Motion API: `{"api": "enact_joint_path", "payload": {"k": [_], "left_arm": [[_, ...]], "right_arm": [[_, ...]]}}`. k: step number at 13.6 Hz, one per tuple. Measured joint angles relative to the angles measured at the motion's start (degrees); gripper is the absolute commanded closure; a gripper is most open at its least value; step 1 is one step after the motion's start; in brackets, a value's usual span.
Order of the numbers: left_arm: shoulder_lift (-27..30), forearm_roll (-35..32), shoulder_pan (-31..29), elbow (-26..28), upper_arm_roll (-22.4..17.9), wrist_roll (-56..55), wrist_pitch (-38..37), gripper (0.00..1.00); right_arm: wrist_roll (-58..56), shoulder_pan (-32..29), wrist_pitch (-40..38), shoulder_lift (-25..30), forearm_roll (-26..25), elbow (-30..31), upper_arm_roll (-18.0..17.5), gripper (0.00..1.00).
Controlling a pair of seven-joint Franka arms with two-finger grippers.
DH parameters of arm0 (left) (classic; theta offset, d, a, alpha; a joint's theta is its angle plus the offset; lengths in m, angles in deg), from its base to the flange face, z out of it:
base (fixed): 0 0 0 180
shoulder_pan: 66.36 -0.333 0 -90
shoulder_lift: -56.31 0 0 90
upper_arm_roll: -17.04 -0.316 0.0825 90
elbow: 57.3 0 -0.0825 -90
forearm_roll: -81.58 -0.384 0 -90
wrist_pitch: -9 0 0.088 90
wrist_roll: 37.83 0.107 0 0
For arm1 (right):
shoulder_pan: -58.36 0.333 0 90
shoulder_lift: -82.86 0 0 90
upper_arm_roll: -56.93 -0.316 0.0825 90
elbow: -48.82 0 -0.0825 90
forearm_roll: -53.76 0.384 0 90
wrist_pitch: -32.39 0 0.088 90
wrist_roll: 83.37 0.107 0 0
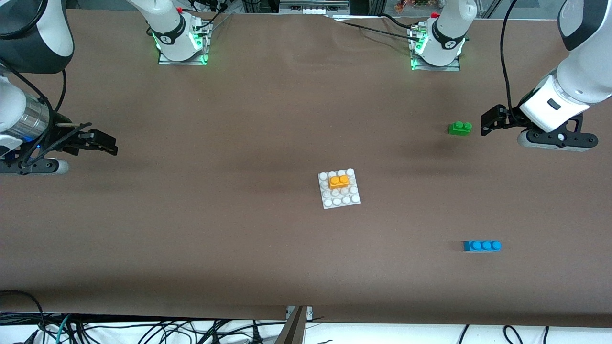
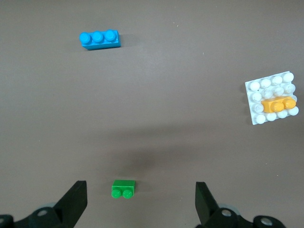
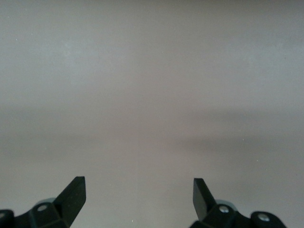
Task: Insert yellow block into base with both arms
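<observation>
The yellow block (image 1: pixel 338 181) sits on the studs of the white base (image 1: pixel 345 199) in the middle of the table, in the part of the plate farther from the front camera. The left wrist view also shows the yellow block (image 2: pixel 279 104) on the base (image 2: pixel 259 88). My left gripper (image 1: pixel 487 123) hangs open toward the left arm's end of the table, beside the green brick and apart from the base. In its own view the left gripper (image 2: pixel 140 186) holds nothing. My right gripper (image 1: pixel 108 145) is open and empty at the right arm's end, and the right gripper (image 3: pixel 138 181) sees only bare table.
A green two-stud brick (image 1: pixel 460 128) lies on the table close to the left gripper, and the green brick (image 2: pixel 123 189) shows between that gripper's fingers, lower down. A blue three-stud brick (image 1: pixel 482 245) lies nearer the front camera. The brown table cover (image 1: pixel 215 215) ends in cables along the front edge.
</observation>
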Motion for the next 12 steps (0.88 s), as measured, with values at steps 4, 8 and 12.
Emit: {"api": "enact_joint_path", "payload": {"k": [4, 8, 12], "left_arm": [[0.0, 0.0, 0.0, 0.1, 0.0, 0.0, 0.0, 0.0], [0.0, 0.0, 0.0, 0.1, -1.1, 0.1, 0.0, 0.0], [-0.2, 0.0, 0.0, -0.3, -1.5, 0.2, -1.2, 0.0]], "right_arm": [[0.0, 0.0, -1.5, 0.3, 0.0, 0.0, 0.0, 0.0], [0.0, 0.0, -2.1, 0.7, 0.0, 0.0, 0.0, 0.0], [0.0, 0.0, -2.1, 0.7, 0.0, 0.0, 0.0, 0.0]]}}
